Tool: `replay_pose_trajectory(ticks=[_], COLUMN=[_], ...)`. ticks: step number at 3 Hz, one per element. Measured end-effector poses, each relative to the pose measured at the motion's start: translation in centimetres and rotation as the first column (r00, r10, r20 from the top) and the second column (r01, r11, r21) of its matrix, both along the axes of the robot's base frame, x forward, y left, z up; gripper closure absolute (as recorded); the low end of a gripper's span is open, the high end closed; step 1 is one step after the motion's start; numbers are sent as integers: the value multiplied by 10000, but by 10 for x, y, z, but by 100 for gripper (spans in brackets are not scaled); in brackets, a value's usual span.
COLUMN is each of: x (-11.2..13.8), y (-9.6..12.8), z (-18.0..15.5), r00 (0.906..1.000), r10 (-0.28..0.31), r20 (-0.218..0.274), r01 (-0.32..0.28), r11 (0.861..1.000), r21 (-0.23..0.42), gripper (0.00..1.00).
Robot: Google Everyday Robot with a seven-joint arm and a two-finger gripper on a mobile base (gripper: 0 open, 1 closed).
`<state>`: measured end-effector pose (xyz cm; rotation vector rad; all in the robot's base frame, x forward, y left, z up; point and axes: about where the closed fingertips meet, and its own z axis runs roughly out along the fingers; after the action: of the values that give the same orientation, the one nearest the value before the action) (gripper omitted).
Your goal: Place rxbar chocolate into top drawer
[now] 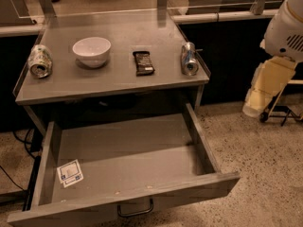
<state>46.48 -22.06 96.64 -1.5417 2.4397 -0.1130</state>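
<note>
Flooring is speckled. At front the top drawer (pixel 128 160) stands open, white sticker (pixel 70 173) in its left corner. Behind, on the grey bench (pixel 113 82), the rxbar chocolate (pixel 143 63) lies flat, long axis front-to-back, between white bowl (pixel 92 51) and toppled can (pixel 189 58); second can (pixel 40 60) far left. The gripper (pixel 267 86) hangs right of the bench; open or closed cannot be told.

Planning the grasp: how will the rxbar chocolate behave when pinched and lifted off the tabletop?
The rxbar chocolate lies flat, so it probably won't roll or tip. Its low profile may make pinching awkward. The gripper hangs at the right, beside the table.
</note>
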Motion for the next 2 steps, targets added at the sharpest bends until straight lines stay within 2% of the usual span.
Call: replay_pose_trajectory(ticks=[1, 2], x=[9, 10], y=[0, 0], z=[0, 1], r00=[9985, 9982], r10=[-470, -507], r20=[-290, -325], r01=[475, 513], r11=[9987, 9985], r21=[160, 194], gripper=[0, 0])
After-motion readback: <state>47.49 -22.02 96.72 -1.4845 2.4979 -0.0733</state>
